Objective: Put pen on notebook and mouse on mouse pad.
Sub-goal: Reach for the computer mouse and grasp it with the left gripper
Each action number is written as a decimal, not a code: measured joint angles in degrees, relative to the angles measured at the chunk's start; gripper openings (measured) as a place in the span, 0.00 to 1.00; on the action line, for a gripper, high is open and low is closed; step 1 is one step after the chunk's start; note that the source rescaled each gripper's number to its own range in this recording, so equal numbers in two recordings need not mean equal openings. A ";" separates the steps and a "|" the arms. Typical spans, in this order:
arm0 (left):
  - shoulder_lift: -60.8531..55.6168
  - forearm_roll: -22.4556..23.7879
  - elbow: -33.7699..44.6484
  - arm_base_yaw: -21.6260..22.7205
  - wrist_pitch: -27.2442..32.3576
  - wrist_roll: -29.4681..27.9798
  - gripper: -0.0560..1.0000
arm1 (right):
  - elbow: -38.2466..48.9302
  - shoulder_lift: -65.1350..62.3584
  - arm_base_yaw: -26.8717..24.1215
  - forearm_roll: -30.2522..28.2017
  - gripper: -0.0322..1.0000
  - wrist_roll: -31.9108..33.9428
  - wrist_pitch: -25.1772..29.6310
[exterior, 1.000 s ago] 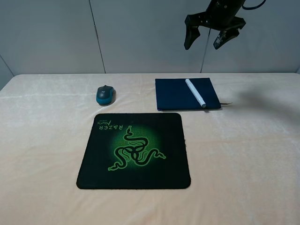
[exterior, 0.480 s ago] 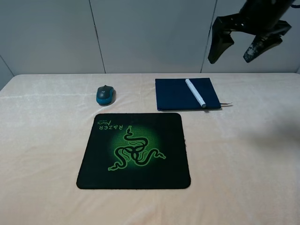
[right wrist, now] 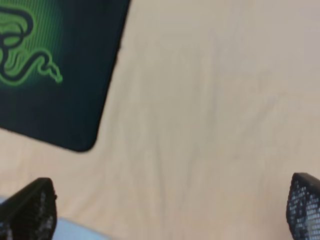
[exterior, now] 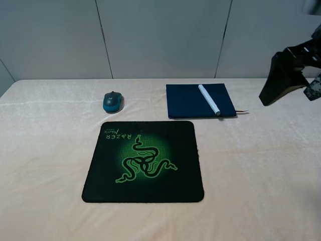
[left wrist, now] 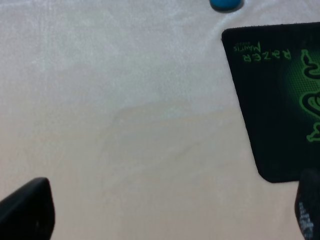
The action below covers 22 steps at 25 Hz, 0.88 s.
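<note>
Your mouse pad [exterior: 143, 160] lies at lower centre. Beyond its upper left corner, the mouse [exterior: 112, 101] sits on the cloth [exterior: 261, 165], near the pad but apart from it. Right of centre, the pen [exterior: 209, 99] rests diagonally on the notebook [exterior: 190, 103]. Your left gripper [left wrist: 167, 215] and right gripper [exterior: 290, 96] both have their jaws wide apart.

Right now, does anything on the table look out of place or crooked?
The mouse sits on the bare cloth, just beyond the far left corner of the mouse pad, not on it. The pen lies diagonally across the notebook. Nothing looks spilled or damaged.
</note>
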 joint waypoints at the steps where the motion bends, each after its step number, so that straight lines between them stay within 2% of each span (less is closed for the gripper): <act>1: 0.00 0.00 0.00 0.00 0.00 0.00 0.92 | 1.52 -2.04 0.00 0.00 1.00 0.00 0.00; 12: 0.00 0.00 0.00 0.00 0.00 0.00 0.92 | 13.75 -23.91 0.00 -0.05 1.00 0.00 0.12; 18: 0.00 0.00 0.00 0.00 0.00 0.00 0.92 | 18.81 -37.89 -0.18 -2.06 1.00 0.00 -0.84; 22: 0.00 0.00 0.00 0.00 0.00 0.00 0.92 | 23.54 -47.85 -3.72 -3.41 1.00 0.00 -3.96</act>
